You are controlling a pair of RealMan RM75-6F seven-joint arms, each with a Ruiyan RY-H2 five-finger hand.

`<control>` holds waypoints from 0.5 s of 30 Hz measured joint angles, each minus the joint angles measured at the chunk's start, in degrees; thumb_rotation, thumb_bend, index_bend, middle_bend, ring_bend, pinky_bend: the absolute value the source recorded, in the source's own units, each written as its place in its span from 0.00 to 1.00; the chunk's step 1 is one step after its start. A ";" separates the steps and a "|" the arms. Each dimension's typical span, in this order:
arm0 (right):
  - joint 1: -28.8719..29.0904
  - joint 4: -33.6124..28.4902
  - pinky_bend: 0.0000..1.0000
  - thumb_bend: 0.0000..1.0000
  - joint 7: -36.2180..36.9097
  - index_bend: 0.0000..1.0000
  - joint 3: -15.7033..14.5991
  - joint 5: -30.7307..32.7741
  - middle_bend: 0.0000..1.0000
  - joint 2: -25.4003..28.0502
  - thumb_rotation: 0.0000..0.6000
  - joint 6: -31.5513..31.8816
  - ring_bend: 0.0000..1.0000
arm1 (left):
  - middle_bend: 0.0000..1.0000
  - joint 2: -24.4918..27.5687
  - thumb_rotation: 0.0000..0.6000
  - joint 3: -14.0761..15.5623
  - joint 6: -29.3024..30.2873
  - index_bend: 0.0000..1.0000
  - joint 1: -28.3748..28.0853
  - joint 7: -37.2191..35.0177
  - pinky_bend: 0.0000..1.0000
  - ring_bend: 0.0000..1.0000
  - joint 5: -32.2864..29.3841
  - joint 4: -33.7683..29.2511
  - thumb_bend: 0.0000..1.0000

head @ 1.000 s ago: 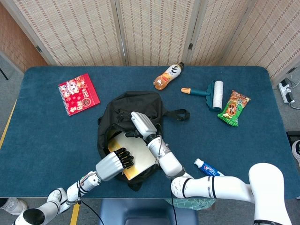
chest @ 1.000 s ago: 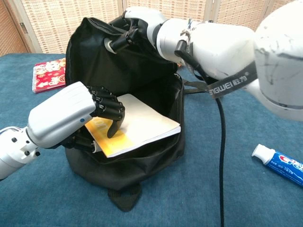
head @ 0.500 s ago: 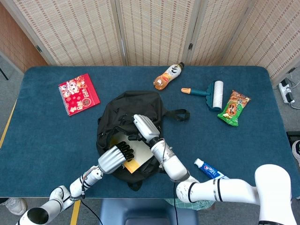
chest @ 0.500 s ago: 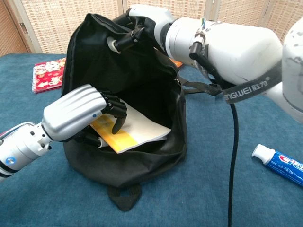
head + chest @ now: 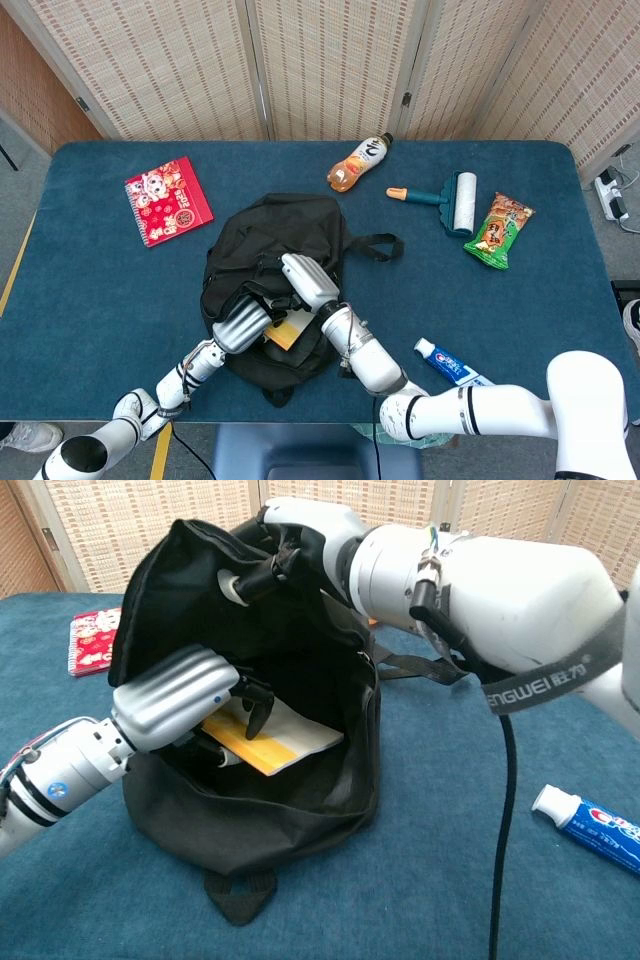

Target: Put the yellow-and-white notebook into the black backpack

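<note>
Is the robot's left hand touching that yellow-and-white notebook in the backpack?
Touching. The chest view shows the left hand gripping the notebook, its dark fingers on the cover inside the black backpack.

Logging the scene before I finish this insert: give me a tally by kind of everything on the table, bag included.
Notebooks: 2, yellow-and-white notebook and red patterned notebook
Bags: 1, black fabric backpack
Drink bottles: 1, orange bottle
Lint rollers: 1, teal-handled roller
Snack packets: 1, green packet
Toothpaste tubes: 1, blue-and-white tube
Total: 7

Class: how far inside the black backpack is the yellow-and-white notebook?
Mostly in. The notebook lies within the backpack's open mouth, one corner visible, the left hand gripping it.
</note>
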 measured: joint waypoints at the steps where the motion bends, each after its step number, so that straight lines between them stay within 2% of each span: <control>1: -0.06 -0.12 0.20 0.63 0.01 0.70 -0.08 -0.08 0.33 0.03 1.00 0.04 0.26 | 0.62 -0.08 1.00 -0.10 -0.49 0.68 -0.15 0.09 0.45 0.52 -0.20 -0.01 0.45; 7: -0.39 -0.33 0.20 0.63 0.03 0.70 -0.51 -0.27 0.33 0.11 1.00 0.33 0.26 | 0.61 -0.62 1.00 -0.49 -3.79 0.65 -1.02 0.87 0.44 0.51 -1.32 0.26 0.42; 11: -0.59 0.11 0.20 0.63 0.02 0.70 -0.91 -0.27 0.33 -0.02 1.00 0.38 0.26 | 0.55 -0.64 1.00 -1.03 -6.03 0.55 -1.29 3.39 0.42 0.47 -2.39 -0.75 0.31; 15: -0.65 0.91 0.20 0.63 -0.21 0.69 -1.30 -0.31 0.33 -0.29 1.00 0.42 0.26 | 0.43 -0.22 1.00 -1.88 -8.52 0.39 -1.34 8.06 0.39 0.38 -3.93 -3.30 0.18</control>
